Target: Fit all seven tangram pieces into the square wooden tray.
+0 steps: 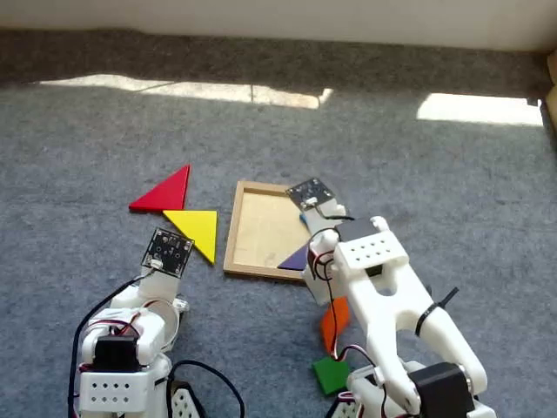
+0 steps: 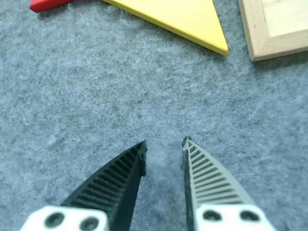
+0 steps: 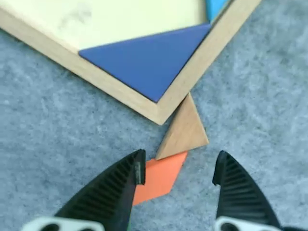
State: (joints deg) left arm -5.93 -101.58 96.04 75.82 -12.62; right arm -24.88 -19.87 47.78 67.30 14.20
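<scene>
Tray: the square wooden tray [image 1: 231, 235] lies flat on the grey carpet [image 2: 72, 96], mostly bare wood inside.
In the tray: a blue triangle [image 3: 149, 57] sits tucked into one corner, and a light blue piece [image 3: 215, 7] peeks in along the adjoining rim. I make that two in, five out.
At that corner, outside: a tan triangle [image 3: 185, 130] has its tip right against the tray's outer corner. An orange piece [image 3: 161, 177] butts against its far edge.
Further from the tray: a green square [image 1: 330, 374] lies beyond the orange piece. On the opposite side, a yellow triangle [image 1: 198, 228] is just beside the tray, with a red triangle [image 1: 165, 192] touching it.
Right gripper [image 3: 179, 167]: it hangs low outside the tray's corner, jaws partly open, straddling the seam between tan and orange.
Left gripper [image 2: 164, 147]: it sits over bare carpet near the tray's other near corner, short of the yellow triangle, jaws parted a little, holding nothing.
Risk, the grab: closing here could catch both touching pieces, or push one under the other.
Risk, the rim: tan is jammed at the corner, so a clumsy squeeze may shove the tray and unsettle the blue triangle.
Risk, the grip: thin flat pieces on soft carpet may tilt or slip out.
Risk, later: arms could crowd each other over the tray.
</scene>
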